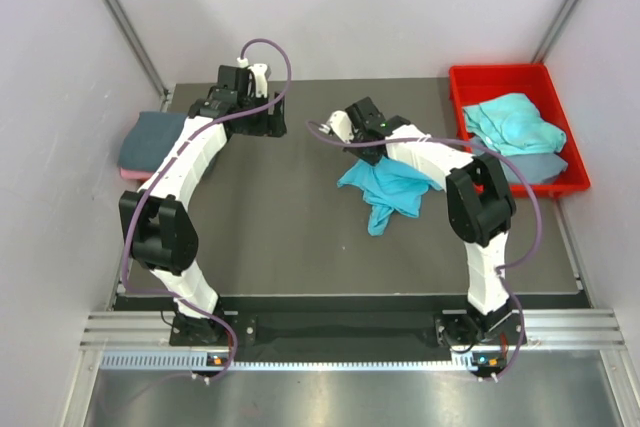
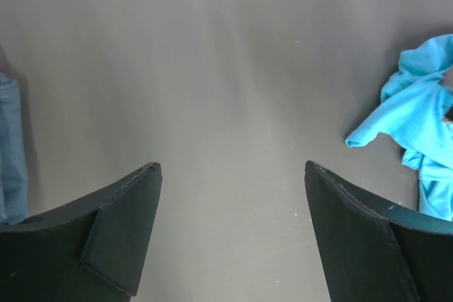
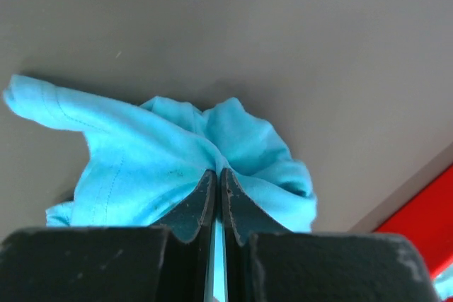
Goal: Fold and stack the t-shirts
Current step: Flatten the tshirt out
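The right claw [image 3: 217,172] is pinching the crumpled teal shirt [image 1: 388,187] at its far edge; the shirt is lying right of centre on the tabletop [image 1: 270,237], trailing nearward; the left claw [image 2: 232,167] is gaping empty, well apart to its left.

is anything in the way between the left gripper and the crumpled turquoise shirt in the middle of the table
Nothing visible does. Only bare dark grey tabletop lies between the open left gripper and the crumpled turquoise cloth t-shirt. The right gripper is shut on a fold of that shirt.
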